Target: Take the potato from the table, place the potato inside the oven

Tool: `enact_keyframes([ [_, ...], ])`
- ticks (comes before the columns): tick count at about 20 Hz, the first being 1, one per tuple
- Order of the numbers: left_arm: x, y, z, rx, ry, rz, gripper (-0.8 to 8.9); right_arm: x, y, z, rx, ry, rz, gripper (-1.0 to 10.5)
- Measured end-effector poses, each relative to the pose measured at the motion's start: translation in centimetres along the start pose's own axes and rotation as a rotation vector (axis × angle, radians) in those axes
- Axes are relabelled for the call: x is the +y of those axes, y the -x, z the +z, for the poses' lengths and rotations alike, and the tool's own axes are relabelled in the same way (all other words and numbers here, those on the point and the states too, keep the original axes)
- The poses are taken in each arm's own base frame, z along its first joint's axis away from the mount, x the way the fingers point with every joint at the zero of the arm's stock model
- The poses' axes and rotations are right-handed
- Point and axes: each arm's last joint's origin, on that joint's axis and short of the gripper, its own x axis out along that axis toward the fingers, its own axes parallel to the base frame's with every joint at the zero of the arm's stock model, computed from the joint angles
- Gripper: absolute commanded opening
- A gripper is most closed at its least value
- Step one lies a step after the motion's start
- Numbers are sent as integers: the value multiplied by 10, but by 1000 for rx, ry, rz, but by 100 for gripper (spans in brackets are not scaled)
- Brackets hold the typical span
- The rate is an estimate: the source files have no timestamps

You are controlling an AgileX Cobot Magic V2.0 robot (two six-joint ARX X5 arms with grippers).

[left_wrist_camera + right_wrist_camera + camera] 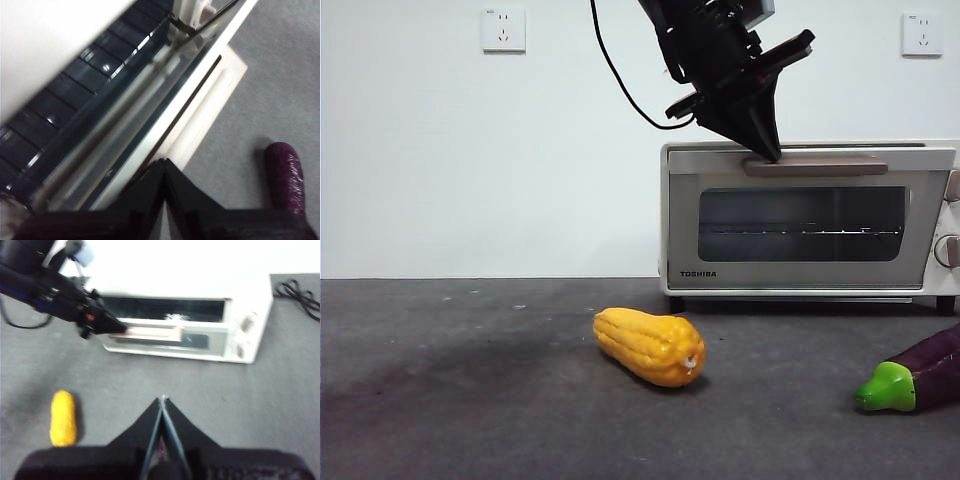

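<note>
The potato shows in the front view. The cream TOSHIBA oven (800, 235) stands on the table (470, 400) at the back right. My left gripper (770, 150) comes down from above with its jaws shut, tips resting on the left end of the tan handle (815, 166). In the left wrist view the shut left gripper (165, 161) sits at the handle (210, 105), and the door is ajar, showing the dark rack. My right gripper (162, 399) hangs shut, high over the table in front of the oven (250, 315).
The yellow ridged potato (650, 346) lies mid-table, in front of the oven. A purple eggplant (920, 380) with a green cap lies at the front right. A black cable (295, 292) lies coiled beside the oven.
</note>
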Motion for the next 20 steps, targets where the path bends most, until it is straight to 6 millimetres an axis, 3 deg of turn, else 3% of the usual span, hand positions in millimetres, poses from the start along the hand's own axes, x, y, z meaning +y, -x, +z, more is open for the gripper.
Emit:
enact_keyframes([
  [12,-43,-18,-8,88,34,26,-6,0,5,-6,21,-6,-17,-2],
  [20,-51,-25,-14,123,23,29,-6,2,14,-11,4,-3,-20,-2],
])
